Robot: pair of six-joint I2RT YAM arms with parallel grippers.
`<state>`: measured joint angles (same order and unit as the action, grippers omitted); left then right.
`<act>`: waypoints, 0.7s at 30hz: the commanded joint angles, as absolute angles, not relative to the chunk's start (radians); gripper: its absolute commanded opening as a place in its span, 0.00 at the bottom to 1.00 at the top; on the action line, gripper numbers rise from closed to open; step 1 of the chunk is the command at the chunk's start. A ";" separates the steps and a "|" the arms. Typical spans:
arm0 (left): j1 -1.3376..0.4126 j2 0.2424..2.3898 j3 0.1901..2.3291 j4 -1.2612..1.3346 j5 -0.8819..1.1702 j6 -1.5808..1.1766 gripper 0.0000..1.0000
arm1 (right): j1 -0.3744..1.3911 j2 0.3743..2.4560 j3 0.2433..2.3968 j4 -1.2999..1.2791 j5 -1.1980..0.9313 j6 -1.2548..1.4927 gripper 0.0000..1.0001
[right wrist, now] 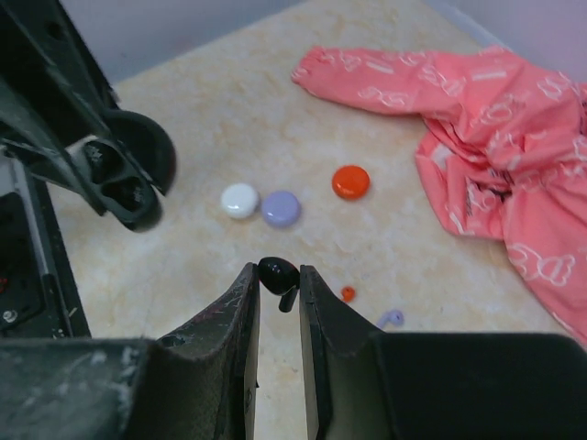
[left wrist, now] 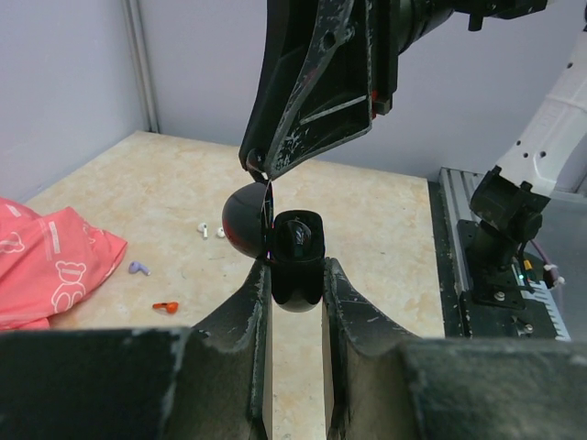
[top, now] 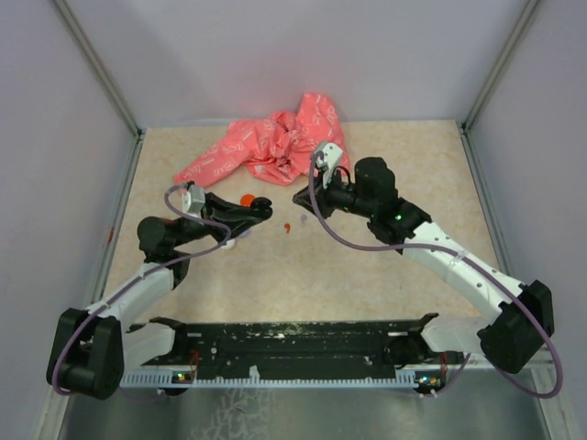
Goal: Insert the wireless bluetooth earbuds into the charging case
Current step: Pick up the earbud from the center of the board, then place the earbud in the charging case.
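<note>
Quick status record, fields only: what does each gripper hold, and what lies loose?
left gripper: shut on open black round charging case
right gripper: shut on small black earbud
relation: right gripper just beside the case, earbud not yet inserted
loose: white disc, lavender disc, red-orange disc, tiny red earbud
cloth: crumpled pink printed cloth, far side

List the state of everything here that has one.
left end effector: shut on black case
black case: lid open, gripped
right end effector: shut on black earbud
black earbud: gripped, outside the case
red disc: closed, on table
white disc: closed, on table
lavender disc: closed, on table
pink cloth: crumpled
</note>
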<state>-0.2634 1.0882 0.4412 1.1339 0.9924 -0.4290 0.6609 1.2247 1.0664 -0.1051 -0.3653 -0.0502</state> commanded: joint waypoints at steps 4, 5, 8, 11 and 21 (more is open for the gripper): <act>-0.230 1.132 0.443 1.335 1.094 -0.545 0.01 | 0.744 1.159 1.018 0.226 -0.501 -0.005 0.13; -0.228 1.136 0.442 1.346 1.095 -0.552 0.01 | 0.749 1.155 1.011 0.251 -0.510 0.000 0.13; -0.225 1.150 0.445 1.374 1.104 -0.577 0.01 | 0.755 1.149 1.001 0.311 -0.548 0.021 0.13; -0.223 1.159 0.445 1.402 1.114 -0.596 0.01 | 0.772 1.150 0.994 0.357 -0.584 0.029 0.13; -0.222 1.154 0.445 1.419 1.119 -0.603 0.01 | 0.833 1.220 1.017 0.403 -0.623 0.029 0.13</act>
<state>-0.2287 1.1595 0.4412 1.3655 1.1019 -0.5888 0.8104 1.1923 0.9882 0.3252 -0.5888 0.0219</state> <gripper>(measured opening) 0.246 0.199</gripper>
